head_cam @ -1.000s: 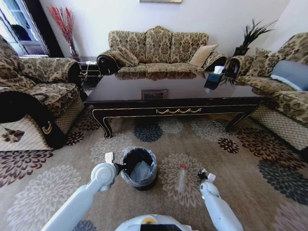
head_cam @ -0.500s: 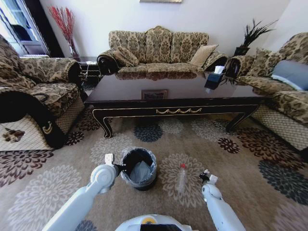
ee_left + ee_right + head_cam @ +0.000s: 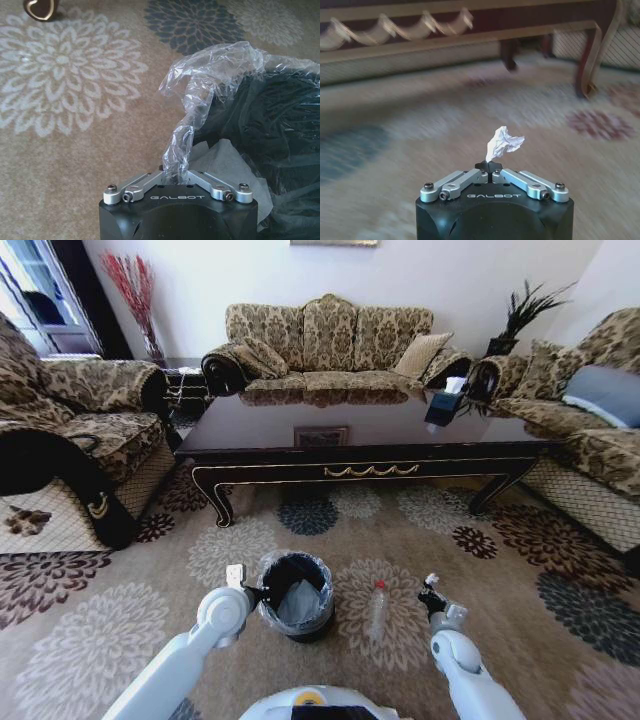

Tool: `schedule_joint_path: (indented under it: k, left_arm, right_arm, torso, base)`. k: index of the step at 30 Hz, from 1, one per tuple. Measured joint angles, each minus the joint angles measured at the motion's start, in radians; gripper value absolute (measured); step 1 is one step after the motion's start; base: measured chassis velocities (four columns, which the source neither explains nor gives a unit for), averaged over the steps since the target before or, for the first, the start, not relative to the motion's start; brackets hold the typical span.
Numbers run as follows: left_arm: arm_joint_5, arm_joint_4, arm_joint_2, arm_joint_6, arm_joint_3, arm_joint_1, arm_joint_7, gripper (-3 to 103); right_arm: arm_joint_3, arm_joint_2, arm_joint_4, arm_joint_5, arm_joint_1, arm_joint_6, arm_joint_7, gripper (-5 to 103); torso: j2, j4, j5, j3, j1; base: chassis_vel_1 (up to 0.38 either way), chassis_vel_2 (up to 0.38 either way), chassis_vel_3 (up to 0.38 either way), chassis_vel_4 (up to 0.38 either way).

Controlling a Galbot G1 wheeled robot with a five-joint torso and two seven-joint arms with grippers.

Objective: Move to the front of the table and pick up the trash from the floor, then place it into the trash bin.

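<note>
The black trash bin (image 3: 296,597) stands on the patterned floor (image 3: 500,580) in front of the dark table (image 3: 370,436). Its clear bag liner (image 3: 192,100) is folded over the rim. My left gripper (image 3: 250,592) is beside the bin's rim, shut on a pinch of that liner (image 3: 176,172). Some pale paper lies inside the bin (image 3: 280,150). My right gripper (image 3: 432,591) is low over the carpet to the right, shut on a crumpled white paper piece (image 3: 505,141). A small clear bottle with a red cap (image 3: 377,608) lies on the floor between bin and right gripper.
Sofas ring the table: one at the back (image 3: 330,340), armchairs at the left (image 3: 70,440) and right (image 3: 590,430). A tissue box (image 3: 443,405) sits on the table. The table's gold-trimmed front edge (image 3: 445,30) is ahead of my right gripper.
The left gripper and the bin have shifted slightly to the right together. My right gripper has risen and moved a little to the right, and is now shut on the paper.
</note>
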Motion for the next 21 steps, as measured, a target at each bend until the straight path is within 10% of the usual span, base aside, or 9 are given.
schedule_joint_path:
  k: [21]
  left_arm:
    - [0.009,0.077,-0.098,0.001,0.175,-0.140,-0.063,0]
  right_arm:
    - [-0.227,-0.037,0.566,-0.377,-0.324,0.078,-0.133,0]
  torso:
    - [0.000,-0.0001,0.0005,0.000,0.000]
  base:
    - [0.000,0.000,0.000,0.000]
